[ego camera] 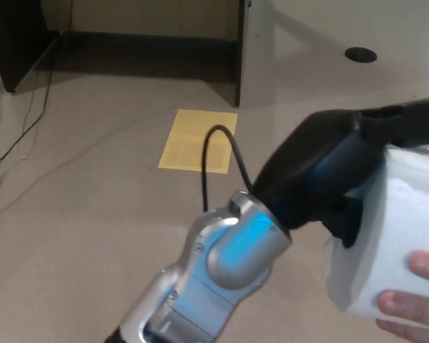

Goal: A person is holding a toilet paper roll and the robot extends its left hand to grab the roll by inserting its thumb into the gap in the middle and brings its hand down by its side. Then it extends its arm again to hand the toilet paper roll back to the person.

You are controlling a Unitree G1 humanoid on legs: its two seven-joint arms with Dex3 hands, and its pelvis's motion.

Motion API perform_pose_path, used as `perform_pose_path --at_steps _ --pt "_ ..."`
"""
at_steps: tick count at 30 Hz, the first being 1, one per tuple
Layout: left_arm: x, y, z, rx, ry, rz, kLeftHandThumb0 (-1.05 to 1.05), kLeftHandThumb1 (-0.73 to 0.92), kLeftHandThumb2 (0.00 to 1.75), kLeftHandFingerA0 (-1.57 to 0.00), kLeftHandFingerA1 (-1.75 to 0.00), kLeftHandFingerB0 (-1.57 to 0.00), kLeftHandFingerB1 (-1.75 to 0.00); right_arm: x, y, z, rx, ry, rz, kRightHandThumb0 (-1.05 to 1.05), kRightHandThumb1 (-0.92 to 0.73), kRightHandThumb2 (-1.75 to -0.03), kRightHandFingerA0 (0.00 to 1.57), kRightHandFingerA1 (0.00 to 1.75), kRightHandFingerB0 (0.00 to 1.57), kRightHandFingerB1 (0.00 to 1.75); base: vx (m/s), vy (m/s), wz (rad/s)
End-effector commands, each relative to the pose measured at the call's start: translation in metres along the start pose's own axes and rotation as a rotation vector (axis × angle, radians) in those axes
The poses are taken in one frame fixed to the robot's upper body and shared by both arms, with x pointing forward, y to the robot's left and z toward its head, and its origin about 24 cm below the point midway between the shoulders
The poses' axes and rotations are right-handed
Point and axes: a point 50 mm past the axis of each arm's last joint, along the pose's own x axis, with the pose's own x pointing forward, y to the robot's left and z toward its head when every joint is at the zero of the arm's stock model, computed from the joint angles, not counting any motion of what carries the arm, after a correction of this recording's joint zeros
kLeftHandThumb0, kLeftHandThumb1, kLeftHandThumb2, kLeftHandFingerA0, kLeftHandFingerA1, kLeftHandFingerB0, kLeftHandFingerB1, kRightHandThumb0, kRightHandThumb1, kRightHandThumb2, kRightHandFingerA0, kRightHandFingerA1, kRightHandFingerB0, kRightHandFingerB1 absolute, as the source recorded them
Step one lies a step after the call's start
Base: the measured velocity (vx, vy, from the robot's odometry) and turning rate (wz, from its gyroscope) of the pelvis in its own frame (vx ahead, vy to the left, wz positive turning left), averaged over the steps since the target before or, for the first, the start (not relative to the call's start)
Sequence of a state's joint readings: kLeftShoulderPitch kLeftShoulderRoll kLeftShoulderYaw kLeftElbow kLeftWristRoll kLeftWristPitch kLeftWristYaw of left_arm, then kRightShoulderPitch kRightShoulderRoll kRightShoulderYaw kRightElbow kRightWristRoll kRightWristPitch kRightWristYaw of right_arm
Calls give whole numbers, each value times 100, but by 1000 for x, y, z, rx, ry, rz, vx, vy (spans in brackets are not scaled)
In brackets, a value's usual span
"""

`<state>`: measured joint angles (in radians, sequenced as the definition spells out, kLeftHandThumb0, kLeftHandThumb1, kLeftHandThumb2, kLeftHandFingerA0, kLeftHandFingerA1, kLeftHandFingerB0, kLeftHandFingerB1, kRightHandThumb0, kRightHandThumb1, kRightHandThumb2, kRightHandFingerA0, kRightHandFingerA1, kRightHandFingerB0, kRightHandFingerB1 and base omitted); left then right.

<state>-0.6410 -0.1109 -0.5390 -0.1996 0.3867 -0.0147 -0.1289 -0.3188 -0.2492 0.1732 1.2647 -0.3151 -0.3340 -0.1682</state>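
My left hand reaches far to the right across the head view, its black fingers wrapped over the top of a white toilet paper roll and shut on it. The roll sits at the right edge, partly cut off by the frame. A person's hand touches the roll from below at the bottom right, with fingertips on its lower side. My silver forearm runs up from the bottom centre. The roll's middle hole is hidden. My right hand does not show.
A yellow sheet lies flat on the beige floor. A dark desk leg and a dark cabinet stand at the back. Cables trail on the left. A round black floor cap is at the upper right.
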Motion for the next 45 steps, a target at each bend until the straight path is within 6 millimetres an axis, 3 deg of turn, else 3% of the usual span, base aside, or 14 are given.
perform_pose_path --at_steps 1,5,6,8,9,15,30,37,38,40,41,43,44,45 --pt "3 -10 3 27 27 -37 -23 81 71 -76 -159 -67 -141 2 -2 2 12 7 8 -37 -59 -58 67 47 20 28 0 0 0" --pt "5 -9 3 33 16 -37 -25 82 64 -76 -158 -72 -126 4 -5 6 24 -3 -1 -34 -59 -58 65 48 20 28 0 0 0" --pt "4 -10 4 16 6 -9 -26 75 65 -80 -143 -81 -76 4 -6 6 25 -10 2 -34 -59 -58 71 50 20 28 0 0 0" --pt "3 -10 4 13 6 4 -24 72 62 -76 -123 -74 -52 4 -6 6 24 -11 4 -35 -59 -58 71 50 19 28 0 0 0" --pt "2 -10 3 24 7 13 -29 63 59 -68 -52 -46 -35 4 -7 5 14 -5 -3 -37 -59 -58 73 50 20 28 0 0 0" --pt "-4 8 2 87 56 -43 -65 40 77 -8 -29 0 -8 6 -8 12 17 -24 -1 -36 -59 -58 69 49 20 28 0 0 0" --pt "-26 37 0 34 91 -61 -77 44 54 0 -13 0 -2 7 -8 11 -13 -17 -2 -36 -58 -57 70 47 21 28 0 0 0" --pt "-52 76 -4 57 143 -94 -67 39 79 0 -2 0 -4 9 -12 14 -29 -11 1 -39 -58 -58 76 51 19 28 0 0 0" --pt "-57 81 -4 60 154 -92 -77 41 58 0 -10 0 -6 9 -11 13 -31 -12 3 -30 -42 -90 68 72 5 46 0 0 0" --pt "-67 91 -6 47 161 -91 -75 41 58 0 -11 0 -4 7 -9 10 -33 -5 8 -29 -40 -90 69 73 6 46 0 0 0" --pt "-71 94 -8 42 163 -94 -67 39 78 0 0 0 0 6 -8 9 -32 -1 12 -39 -59 -58 77 56 19 28 0 0 0" --pt "-74 100 -10 34 174 -105 -66 39 78 0 -1 0 -1 6 -8 7 -29 1 13 -30 -42 -90 69 72 4 45 0 0 0" --pt "-75 103 -10 36 184 -108 -73 44 54 0 -12 0 -6 7 -9 8 -27 0 10 -38 -59 -58 76 52 19 28 0 0 0" --pt "-79 110 -12 40 210 -109 -59 35 77 0 -13 0 -11 7 -10 9 -25 0 6 -39 -59 -58 73 48 19 28 0 0 0"
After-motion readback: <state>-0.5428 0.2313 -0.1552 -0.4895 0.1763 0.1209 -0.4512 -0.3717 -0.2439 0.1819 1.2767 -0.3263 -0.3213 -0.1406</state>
